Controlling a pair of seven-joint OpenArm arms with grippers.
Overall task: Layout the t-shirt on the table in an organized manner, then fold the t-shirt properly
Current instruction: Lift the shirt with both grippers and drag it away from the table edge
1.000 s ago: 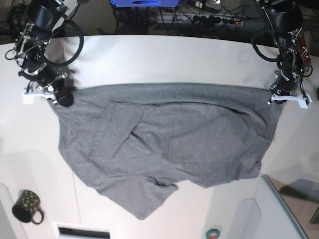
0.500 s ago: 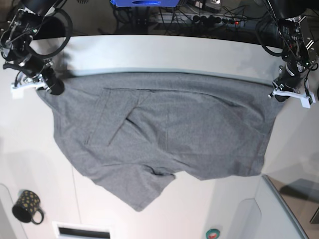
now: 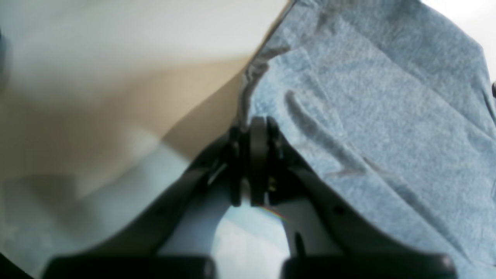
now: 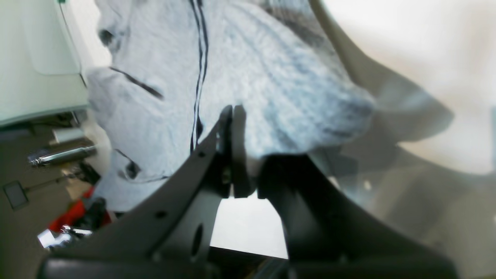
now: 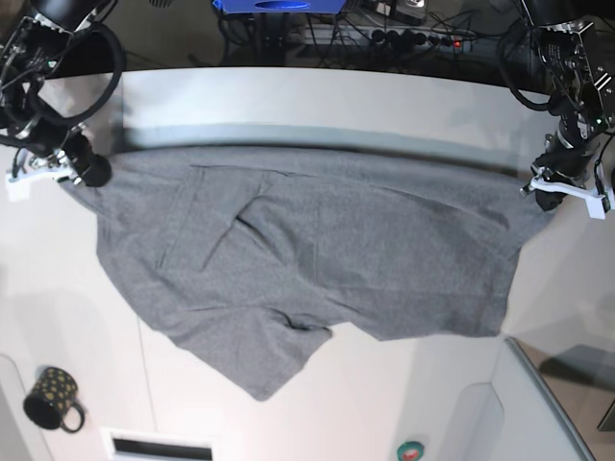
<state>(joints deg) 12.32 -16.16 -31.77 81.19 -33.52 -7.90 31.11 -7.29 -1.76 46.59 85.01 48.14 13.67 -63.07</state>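
Note:
The grey t-shirt [image 5: 317, 250] hangs stretched between my two grippers above the white table [image 5: 317, 106], its lower part drooping toward the near edge with a sleeve hanging at the bottom. My right gripper [image 5: 82, 171] at the left of the base view is shut on one top corner; in its wrist view the fingers [image 4: 232, 128] pinch the t-shirt [image 4: 248, 69]. At the right of the base view my left gripper [image 5: 548, 192] is shut on the other corner. Its fingers [image 3: 257, 155] clamp the t-shirt's [image 3: 368, 97] edge.
A black mug with gold dots [image 5: 53, 399] stands at the near left. At the near right is a raised white panel [image 5: 548, 403]; a small green and red object [image 5: 410, 448] lies by it. A slot [image 5: 159, 446] is at the near edge. Cables run behind the table.
Both grippers have spread farther apart and lifted, the right one also toward the back. The shirt's top edge is pulled wider and tauter, and its hanging bottom has risen slightly.

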